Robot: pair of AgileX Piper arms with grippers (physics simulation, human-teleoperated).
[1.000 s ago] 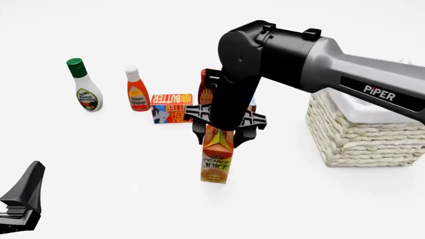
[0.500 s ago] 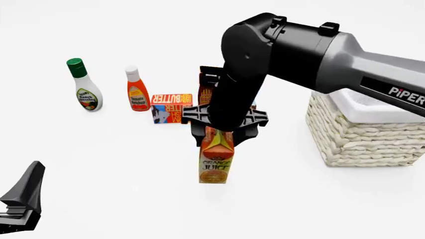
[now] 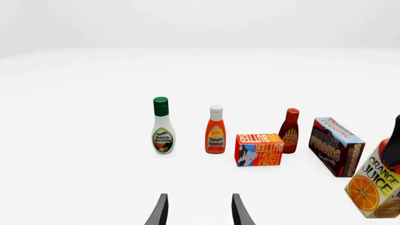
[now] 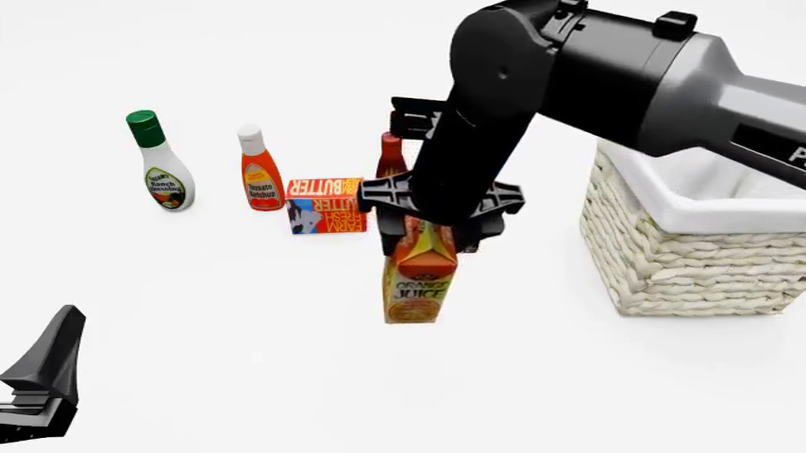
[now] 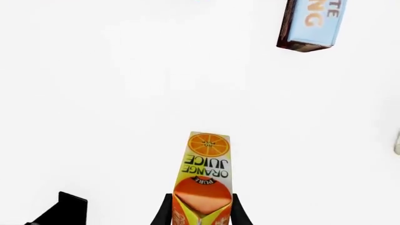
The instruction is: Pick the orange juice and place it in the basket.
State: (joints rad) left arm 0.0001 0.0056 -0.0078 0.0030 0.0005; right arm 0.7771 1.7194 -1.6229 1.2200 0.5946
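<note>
two arms on this rig, but only one has a job right now. nearest the camera, the left tool (image 4: 38, 387) sits parked low at the front-left corner of the counter (image 4: 226, 321), and its wrist view shows the two fingers spread apart with nothing between them, so it's released and well out of the way.

next out is the orange juice (image 4: 420, 274), roughly mid-counter. the right tool (image 4: 435, 234) comes straight down on it and is clenched on the gable top; in the right wrist view the fingers (image 5: 165, 212) sit on both sides of the peak. the carton hangs a bit tilted and seems to be off the counter, though i can't say for sure. pinching the narrow top makes sense to me, since it leaves the body free to drop into something.

behind it are the leftovers in a loose row: butter box (image 4: 327, 205), sauce bottle (image 4: 391, 156), ketchup (image 4: 260, 171), ranch bottle (image 4: 159, 163), with the pudding box (image 3: 336, 146) mostly hidden by the arm in the front view.

off to the right is the basket (image 4: 686, 255), clearly apart from the carton. i'd guess it's mid-carry, and the carton needs enough height to clear that cloth-lined rim.
</note>
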